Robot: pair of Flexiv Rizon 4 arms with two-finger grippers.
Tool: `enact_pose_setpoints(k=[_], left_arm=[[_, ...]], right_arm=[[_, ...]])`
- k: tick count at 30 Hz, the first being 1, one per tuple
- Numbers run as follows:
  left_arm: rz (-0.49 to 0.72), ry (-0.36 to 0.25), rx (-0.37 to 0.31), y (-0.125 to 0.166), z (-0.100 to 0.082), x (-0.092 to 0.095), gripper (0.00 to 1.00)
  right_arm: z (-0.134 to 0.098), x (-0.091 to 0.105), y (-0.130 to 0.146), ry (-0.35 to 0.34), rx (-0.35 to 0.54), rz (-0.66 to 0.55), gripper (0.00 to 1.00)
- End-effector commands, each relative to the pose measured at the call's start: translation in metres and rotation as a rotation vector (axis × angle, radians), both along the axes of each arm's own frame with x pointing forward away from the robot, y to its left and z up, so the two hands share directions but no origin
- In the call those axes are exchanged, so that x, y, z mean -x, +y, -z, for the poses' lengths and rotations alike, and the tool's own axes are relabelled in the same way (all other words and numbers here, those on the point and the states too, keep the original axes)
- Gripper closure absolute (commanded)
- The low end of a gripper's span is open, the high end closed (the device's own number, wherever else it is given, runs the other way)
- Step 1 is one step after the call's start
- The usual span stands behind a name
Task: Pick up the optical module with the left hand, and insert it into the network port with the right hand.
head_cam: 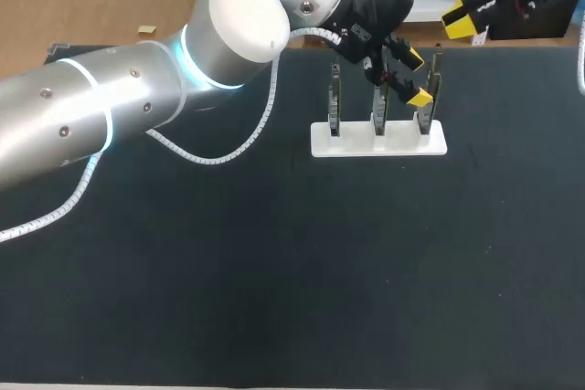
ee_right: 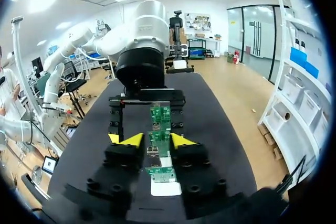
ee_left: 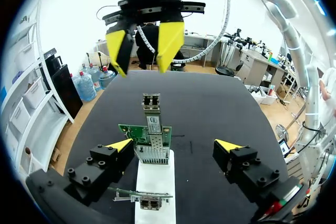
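A white stand (head_cam: 378,139) holds three upright green boards in a row. In the left wrist view a grey optical module (ee_left: 151,109) stands upright in the metal cage of the board at the stand's right end. My left gripper (ee_left: 174,145) is wide open, one yellow tip on each side of the row, touching nothing; in the head view the left gripper (head_cam: 417,78) hangs over the stand's right end. My right gripper (head_cam: 464,14) hovers past the stand near the table's far edge. Its fingers stand a little apart with nothing held, and the boards (ee_right: 159,129) line up ahead of the right gripper (ee_right: 155,140).
The black table (head_cam: 274,271) stretches wide in front of the stand. My left arm (head_cam: 110,107) and its white coiled cable (head_cam: 219,148) cross the table's back left. The two grippers face each other along the row of boards.
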State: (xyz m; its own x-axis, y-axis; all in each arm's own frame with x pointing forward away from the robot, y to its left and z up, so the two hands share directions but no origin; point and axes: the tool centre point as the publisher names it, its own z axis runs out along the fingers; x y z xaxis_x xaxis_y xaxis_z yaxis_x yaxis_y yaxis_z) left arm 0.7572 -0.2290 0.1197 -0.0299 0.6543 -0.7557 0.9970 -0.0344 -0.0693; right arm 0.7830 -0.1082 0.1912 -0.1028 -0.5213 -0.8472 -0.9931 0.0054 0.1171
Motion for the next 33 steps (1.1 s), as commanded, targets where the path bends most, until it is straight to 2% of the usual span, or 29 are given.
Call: enact_pose_setpoints(k=[1, 33], left_arm=[[0.002, 0.003, -0.006, -0.001, -0.001, -0.002, 0.00], [0.002, 0.003, -0.006, -0.001, -0.001, -0.002, 0.00]], right_arm=[[0.002, -0.002, 0.004, 0.003, 0.001, -0.006, 1.00], [0.028, -0.003, 0.007, 0.072, 0.033, -0.001, 1.00]])
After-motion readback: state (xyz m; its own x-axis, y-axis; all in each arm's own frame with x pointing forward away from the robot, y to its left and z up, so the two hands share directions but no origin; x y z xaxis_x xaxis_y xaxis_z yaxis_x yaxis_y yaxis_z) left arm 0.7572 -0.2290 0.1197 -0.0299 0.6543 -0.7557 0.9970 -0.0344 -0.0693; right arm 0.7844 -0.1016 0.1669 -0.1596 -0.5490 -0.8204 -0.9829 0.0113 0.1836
